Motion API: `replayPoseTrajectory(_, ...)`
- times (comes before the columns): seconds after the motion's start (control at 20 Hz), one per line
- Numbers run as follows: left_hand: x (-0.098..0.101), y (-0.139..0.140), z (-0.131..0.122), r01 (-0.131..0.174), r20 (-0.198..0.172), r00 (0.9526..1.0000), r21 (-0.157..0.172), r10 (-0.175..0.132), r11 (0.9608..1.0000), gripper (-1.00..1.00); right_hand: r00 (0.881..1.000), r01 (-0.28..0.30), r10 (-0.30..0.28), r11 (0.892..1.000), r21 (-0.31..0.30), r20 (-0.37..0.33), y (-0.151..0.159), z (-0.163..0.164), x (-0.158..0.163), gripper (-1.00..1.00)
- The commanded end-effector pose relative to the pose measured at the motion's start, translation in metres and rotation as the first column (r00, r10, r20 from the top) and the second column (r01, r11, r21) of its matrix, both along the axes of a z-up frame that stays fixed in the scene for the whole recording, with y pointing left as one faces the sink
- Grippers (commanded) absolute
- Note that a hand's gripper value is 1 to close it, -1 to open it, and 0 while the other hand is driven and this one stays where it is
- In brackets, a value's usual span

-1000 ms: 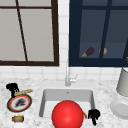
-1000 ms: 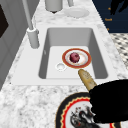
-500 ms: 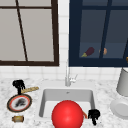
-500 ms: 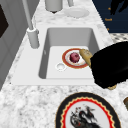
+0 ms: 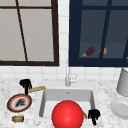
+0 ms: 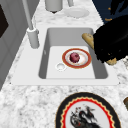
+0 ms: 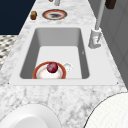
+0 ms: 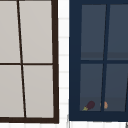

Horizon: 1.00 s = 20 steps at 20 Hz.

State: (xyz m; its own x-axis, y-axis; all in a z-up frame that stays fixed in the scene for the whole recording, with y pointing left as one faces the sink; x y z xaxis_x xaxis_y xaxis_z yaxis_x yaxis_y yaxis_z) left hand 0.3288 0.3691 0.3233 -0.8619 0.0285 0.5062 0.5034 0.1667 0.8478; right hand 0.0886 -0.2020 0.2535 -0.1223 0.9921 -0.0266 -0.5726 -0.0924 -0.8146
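My left hand [image 5: 25, 83] hovers over the counter at the sink's back left corner, shut on a tan bread stick [image 5: 37, 89] that points right toward the basin. In the left side view this hand [image 6: 113, 41] looms large over the sink's edge, with the stick [image 6: 87, 39] poking out over the basin. My right hand [image 5: 94, 115] hangs idle at the sink's front right corner. A red ball [image 5: 67, 115] [image 6: 74, 57] [image 7: 52, 67] rests on an orange-rimmed plate [image 6: 86, 53] [image 7: 40, 72] in the sink [image 5: 42, 100].
A decorated dark-rimmed plate [image 5: 19, 103] [image 6: 87, 115] [image 7: 54, 14] lies on the left counter beside a small brown roll [image 5: 18, 118]. A white plate [image 5: 120, 108] and grey canister [image 5: 123, 82] stand at the right. The faucet [image 5: 67, 77] rises behind the sink.
My left hand has carried the bread stick away from above the decorated plate, rightward toward the sink. The right hand has stayed still.
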Motion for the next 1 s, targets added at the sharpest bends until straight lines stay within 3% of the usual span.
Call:
replayPoseTrajectory(0.0,-0.006,-0.028,0.007,0.034,0.000,0.9994,0.000,-0.034,0.9994,1.00,1.000,0.000,0.000,1.000,0.000,0.000,0.000,0.000,0.000,0.00)
replayPoseTrajectory(0.85,-0.028,-0.146,0.018,0.046,-0.001,0.9990,0.004,-0.046,0.9989,1.00,1.000,0.000,0.000,1.000,0.000,0.000,0.000,0.000,0.000,0.00)
replayPoseTrajectory(0.95,-0.030,-0.162,0.014,0.028,0.004,0.9996,0.014,-0.028,0.9995,1.00,1.000,0.000,0.000,1.000,0.000,0.000,0.000,0.000,0.000,0.00)
